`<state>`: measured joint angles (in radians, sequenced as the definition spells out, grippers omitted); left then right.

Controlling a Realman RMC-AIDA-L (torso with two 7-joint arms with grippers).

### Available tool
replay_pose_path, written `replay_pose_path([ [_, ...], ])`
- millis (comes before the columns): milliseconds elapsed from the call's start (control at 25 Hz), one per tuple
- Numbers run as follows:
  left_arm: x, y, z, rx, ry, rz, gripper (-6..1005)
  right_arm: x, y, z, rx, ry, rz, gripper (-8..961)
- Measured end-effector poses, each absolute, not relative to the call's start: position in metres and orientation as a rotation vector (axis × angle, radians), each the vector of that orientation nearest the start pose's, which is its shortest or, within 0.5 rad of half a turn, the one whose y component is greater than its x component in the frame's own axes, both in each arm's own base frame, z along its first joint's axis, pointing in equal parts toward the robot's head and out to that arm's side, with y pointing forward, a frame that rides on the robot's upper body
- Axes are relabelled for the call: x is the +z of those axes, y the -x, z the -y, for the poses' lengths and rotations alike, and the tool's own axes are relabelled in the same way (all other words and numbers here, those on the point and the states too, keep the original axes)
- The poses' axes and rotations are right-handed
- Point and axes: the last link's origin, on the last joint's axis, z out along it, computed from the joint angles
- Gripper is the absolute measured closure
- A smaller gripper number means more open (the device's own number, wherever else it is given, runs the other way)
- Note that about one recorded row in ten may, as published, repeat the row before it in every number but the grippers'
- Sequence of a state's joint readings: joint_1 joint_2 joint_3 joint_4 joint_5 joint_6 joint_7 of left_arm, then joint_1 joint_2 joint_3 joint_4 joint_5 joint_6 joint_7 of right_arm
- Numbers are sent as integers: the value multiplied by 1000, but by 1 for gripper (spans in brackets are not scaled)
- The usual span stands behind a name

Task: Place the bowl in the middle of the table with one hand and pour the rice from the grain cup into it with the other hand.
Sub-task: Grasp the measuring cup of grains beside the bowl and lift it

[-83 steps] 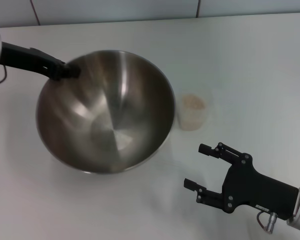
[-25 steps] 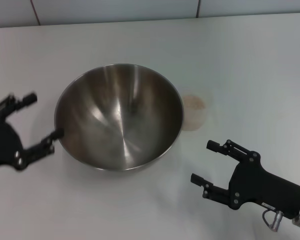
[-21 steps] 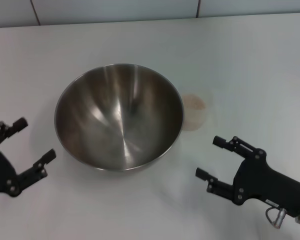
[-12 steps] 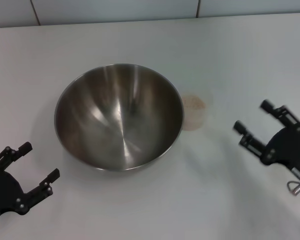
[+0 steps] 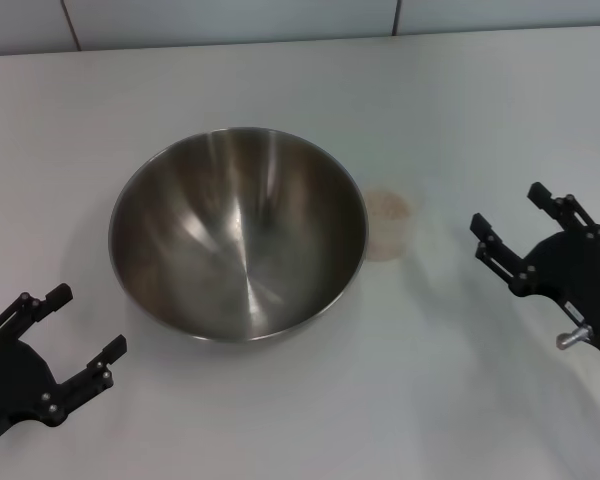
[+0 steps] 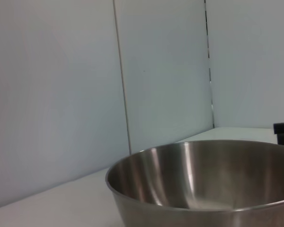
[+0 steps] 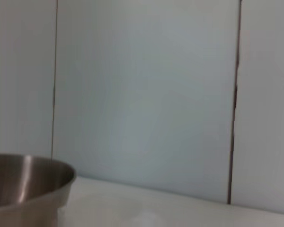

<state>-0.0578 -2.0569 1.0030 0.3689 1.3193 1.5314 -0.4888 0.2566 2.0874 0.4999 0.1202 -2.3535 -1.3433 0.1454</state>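
Bowl [image 5: 238,232] mid-table [image 5: 460,110], cup [image 5: 388,224] of rice [image 5: 389,206] touching it. Left gripper [image 5: 73,330] near front-left corner, right gripper [image 5: 509,222] by right edge. Both jaws spread, empty.

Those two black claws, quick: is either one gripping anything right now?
Left gripper: open, holding nothing, near the table's front left edge.
Right gripper: open, holding nothing, just right of the small clear plastic grain cup.

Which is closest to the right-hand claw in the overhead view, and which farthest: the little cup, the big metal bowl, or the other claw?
From the right gripper, open at the table's right:
1. The grain cup, just to its left.
2. The bowl, mid-table beyond the cup.
3. The left gripper, open, at the near left corner.
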Motion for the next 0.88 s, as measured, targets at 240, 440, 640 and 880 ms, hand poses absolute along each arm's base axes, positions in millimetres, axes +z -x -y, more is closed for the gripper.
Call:
replay_pose_path([
  [240, -17, 357, -189, -725, 2268, 326, 184, -62, -336, -257, 640, 1943, -451, 172],
  [440, -16, 357, -190, -728, 2271, 331, 184, -66, -331, -264, 637, 1957, -450, 172],
  [640, -17, 356, -192, -734, 2273, 331, 184, -69, -328, -272, 622, 1978, -450, 172],
  [880, -17, 355, -192, -738, 2276, 335, 185, -71, -326, -276, 615, 1983, -452, 173],
])
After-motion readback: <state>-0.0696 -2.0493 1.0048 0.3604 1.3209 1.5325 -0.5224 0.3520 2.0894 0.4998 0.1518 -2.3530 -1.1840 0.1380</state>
